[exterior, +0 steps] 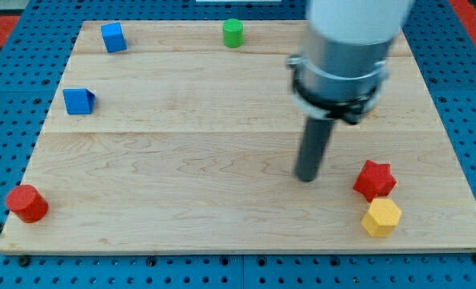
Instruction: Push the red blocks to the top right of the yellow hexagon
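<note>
- Camera view, only one we have: wooden bench [181, 185] lying on a blue pegboard [5, 120].
- Our arm [346, 48] comes in from the upper right of the frame, grey-and-white body with a dark rod below it.
- My tip [306, 178] sits on the bench right of centre, left of the red star-like block, apart from it, not touching any block.
- No claw on our rig, only the rod, so nothing spread, pressed together or pinching.
- Red star-like block [374, 179] lower right of the frame, just above and slightly left of the yellow hexagon [380, 217]; the two look touching or almost, we cannot tell which.
- Red cylinder [26, 203] far lower left of the frame, near the bench's left edge, well apart from the hexagon and from the tip.
- Blue block [113, 37] in the upper left corner area, shape roughly a cube, tilted.
- Second blue block [79, 101] below it at the left side, wedge-like, exact shape unclear.
- Green cylinder [233, 33] at the top edge, near the middle, upright.
</note>
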`<state>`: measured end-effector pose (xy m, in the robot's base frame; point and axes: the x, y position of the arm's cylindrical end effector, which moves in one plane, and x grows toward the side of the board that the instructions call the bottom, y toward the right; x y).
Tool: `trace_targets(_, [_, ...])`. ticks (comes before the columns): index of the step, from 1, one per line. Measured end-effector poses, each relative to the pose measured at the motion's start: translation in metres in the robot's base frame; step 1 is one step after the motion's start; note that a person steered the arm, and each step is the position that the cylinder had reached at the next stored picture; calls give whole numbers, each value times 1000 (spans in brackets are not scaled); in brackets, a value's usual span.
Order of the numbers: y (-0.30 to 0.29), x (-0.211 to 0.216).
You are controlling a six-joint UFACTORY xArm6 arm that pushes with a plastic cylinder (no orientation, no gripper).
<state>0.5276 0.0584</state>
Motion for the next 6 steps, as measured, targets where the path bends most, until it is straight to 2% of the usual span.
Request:
trace_targets(1, [-49, 51])
trace_targets(2, [-123, 74])
trace_targets(3, [-216, 74])
trace_targets(4, [-363, 68])
trace_targets(5, [-362, 67])
trace_targets(6, [-345, 37])
